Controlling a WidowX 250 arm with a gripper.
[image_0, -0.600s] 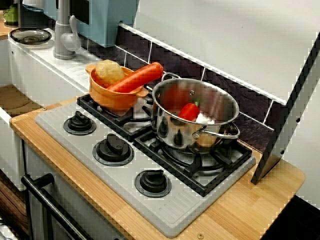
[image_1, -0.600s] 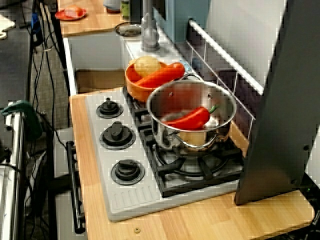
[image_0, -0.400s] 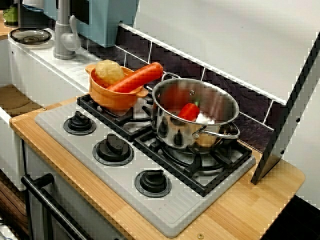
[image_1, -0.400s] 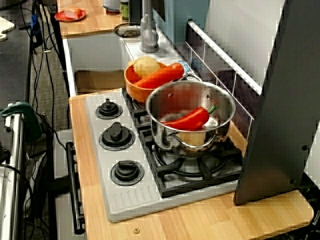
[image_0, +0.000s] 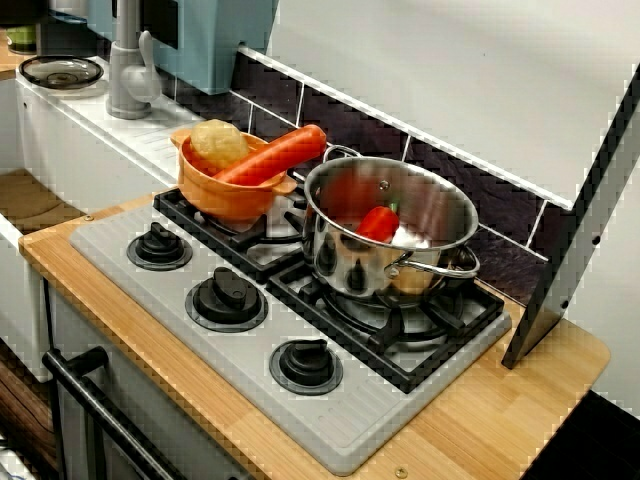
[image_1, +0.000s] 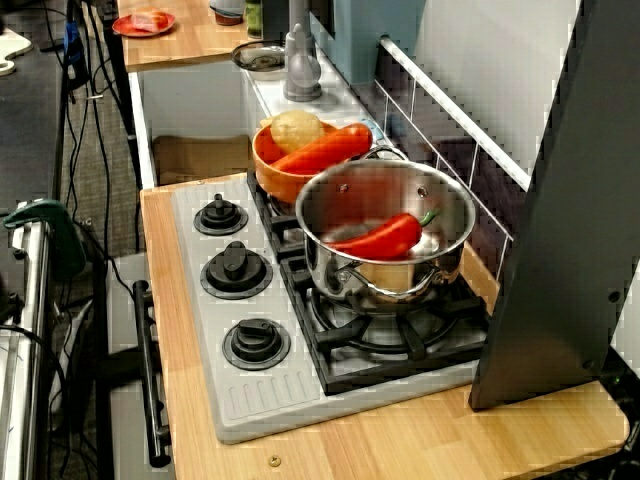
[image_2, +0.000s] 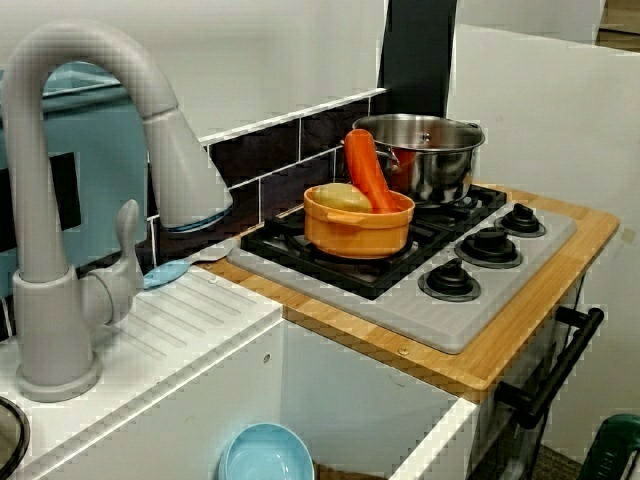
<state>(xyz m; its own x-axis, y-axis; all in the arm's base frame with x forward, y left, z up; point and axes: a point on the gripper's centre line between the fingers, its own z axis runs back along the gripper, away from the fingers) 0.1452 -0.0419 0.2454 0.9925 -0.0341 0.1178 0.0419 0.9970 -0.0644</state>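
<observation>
Though only one of the three views shows you a blurred bit of the gripper, and you cannot tell how its jaws stand, the grey toy stove is in plain sight on its wooden counter.

Nearest you in the close view of the stove is a row of three black knobs. Behind them, on the black grate, a steel pot stands upright with no lid. In it lies a red pepper, its green stem turned toward the tiled back wall.

Just beside the pot, on the burner toward the sink, sits an orange bowl. It holds a potato and a carrot. The carrot leans on the rim and juts out toward the pot's handle; whether the two touch, you cannot tell.

Farther back, a grey faucet rises beside the sink, with a dark glass dish beyond it. In the view from the sink side, a light blue bowl lies low in the sink opening and a blue spoon rests on the drainboard. Farthest off, in the view along the counter, a red plate sits on another counter.

Against the pictures from a moment ago, the pot, pepper, bowl, carrot and potato lie where they lay. Only the view along the counter differs, and there the whole scene sits slightly shifted in its frame.
</observation>
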